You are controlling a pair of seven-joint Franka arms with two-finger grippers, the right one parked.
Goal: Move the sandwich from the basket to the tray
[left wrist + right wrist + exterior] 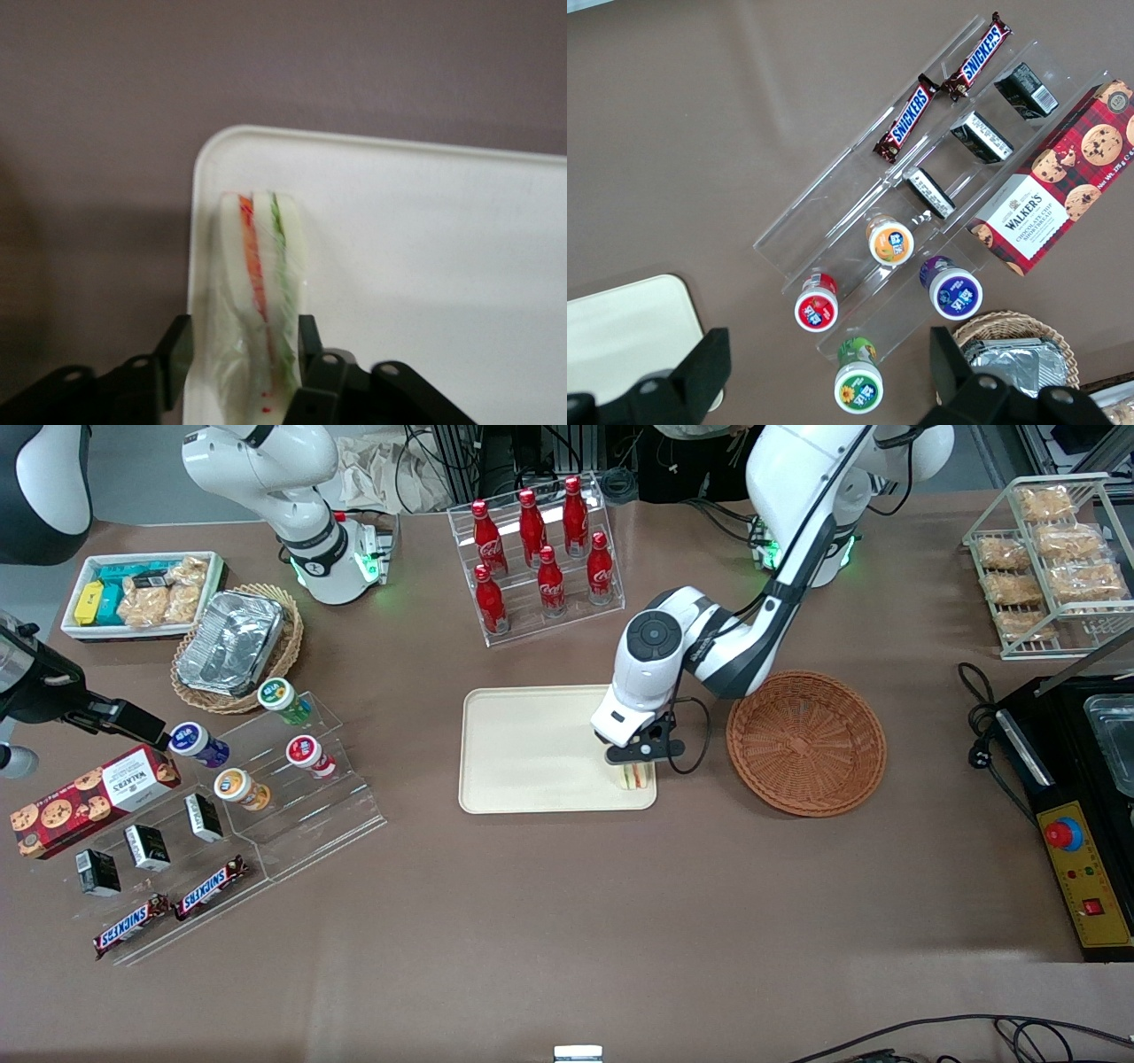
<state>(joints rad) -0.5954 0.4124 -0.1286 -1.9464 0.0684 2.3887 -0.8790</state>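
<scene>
tool (637, 772) clamped on pale triangular sandwich wedge (262, 292), upright at corner of flat cream rectangular tray (532, 753); likely low for release. round reddish-brown wicker basket (806, 742) beside, empty.

Front view: high camera looking steeply down over the whole table. Left wrist view: very close, looking past the gripper (257, 376) and its clamped sandwich (261, 292) at one corner of the tray (443, 266) (shared with the front view (532, 748)). Right wrist view: close overhead of the clear snack rack (921, 177), toward the parked arm's end.
</scene>
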